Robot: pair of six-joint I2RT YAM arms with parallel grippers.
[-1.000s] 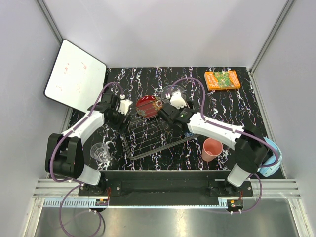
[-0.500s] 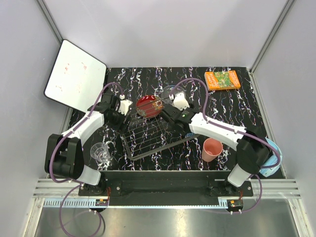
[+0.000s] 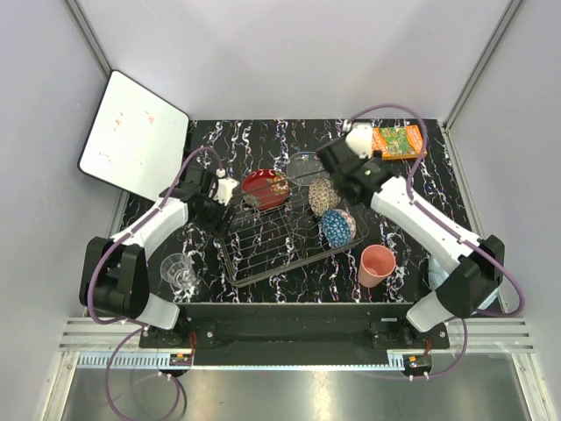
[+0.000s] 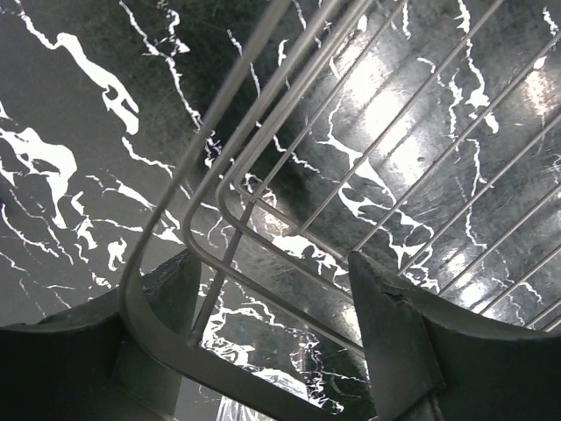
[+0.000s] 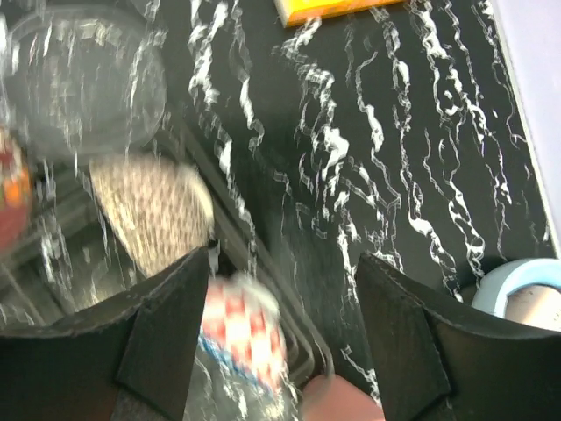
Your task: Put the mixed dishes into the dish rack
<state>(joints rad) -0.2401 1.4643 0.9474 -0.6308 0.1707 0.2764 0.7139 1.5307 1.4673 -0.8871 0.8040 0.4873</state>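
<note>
Right jaws retreat from dish rack [image 3: 263, 254], spread empty; left jaws spread astride its rim; salmon-pink cup [image 3: 377, 265] next.

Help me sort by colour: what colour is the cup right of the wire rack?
Salmon-pink cup, unpatterned; clearest in the top view.

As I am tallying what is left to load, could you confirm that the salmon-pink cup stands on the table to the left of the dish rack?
Not quite: the salmon-pink cup stands on the table to the right of the dish rack, as the top external view shows.
</note>
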